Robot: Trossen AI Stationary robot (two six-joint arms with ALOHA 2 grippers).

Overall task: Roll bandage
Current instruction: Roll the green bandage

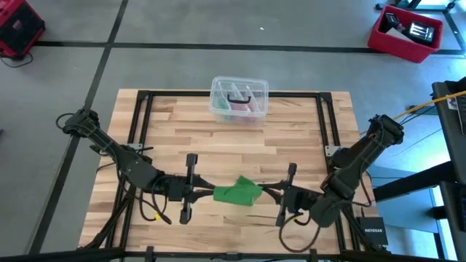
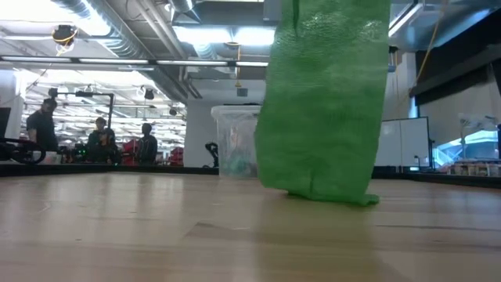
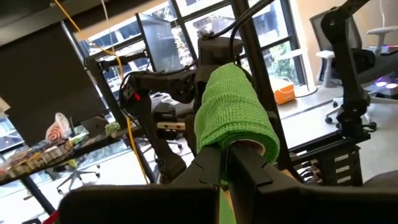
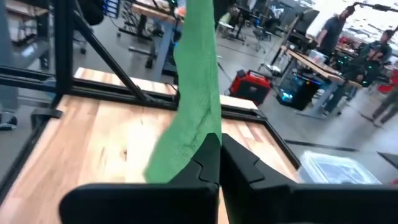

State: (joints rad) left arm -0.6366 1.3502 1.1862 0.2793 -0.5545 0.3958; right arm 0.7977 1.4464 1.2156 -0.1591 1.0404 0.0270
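green bandage (image 2: 322,102) fills the low view closest to the lens, its knitted elastic weave hanging as a soft, wrinkled band whose lower end bunches on the wooden table (image 1: 218,142) near the front edge, between both arms. left gripper (image 3: 225,163) is closed on the rolled end, a stubby cylinder wound around a pale core. right gripper (image 4: 219,149) is pinched shut on the loose strip. to roll well, i'd keep the strip taut and straight so each turn stacks evenly. clear plastic box (image 1: 239,98) sits well apart at the far side.
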